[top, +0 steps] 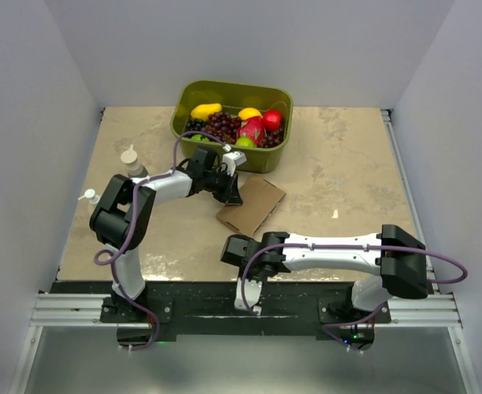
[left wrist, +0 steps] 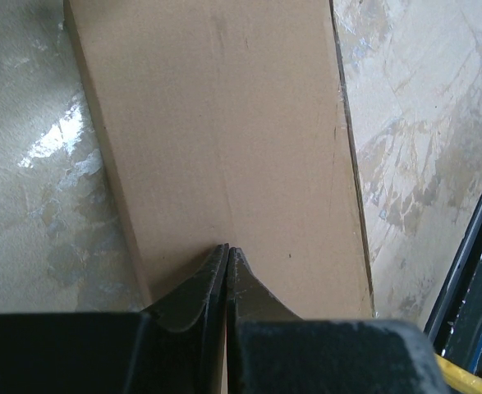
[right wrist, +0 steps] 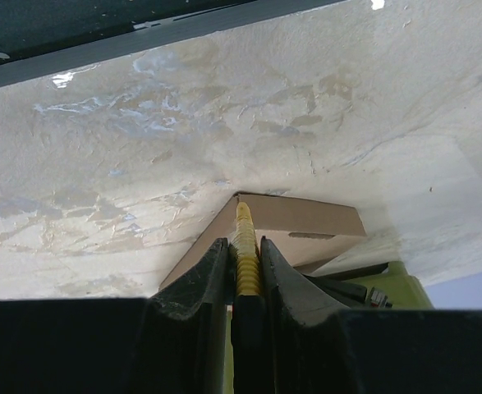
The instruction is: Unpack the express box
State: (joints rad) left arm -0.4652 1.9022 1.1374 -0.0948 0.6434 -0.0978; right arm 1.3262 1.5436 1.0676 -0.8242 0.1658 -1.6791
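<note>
The express box (top: 253,204) is a thin flat brown cardboard mailer lying closed on the table's middle. My left gripper (top: 231,189) is at its far left edge. In the left wrist view its fingers (left wrist: 199,291) are pressed together, tips (left wrist: 227,248) low over the box top (left wrist: 224,123), with nothing between them. My right gripper (top: 239,249) is just near of the box's near corner. In the right wrist view it (right wrist: 245,246) is shut on a yellow ridged tool (right wrist: 246,254) that points at the box (right wrist: 306,217).
An olive-green tub (top: 233,123) of fruit stands behind the box, close to the left arm. Two white bottles (top: 131,161) (top: 90,197) stand at the left. A black rail (top: 249,295) runs along the near table edge. White walls enclose three sides.
</note>
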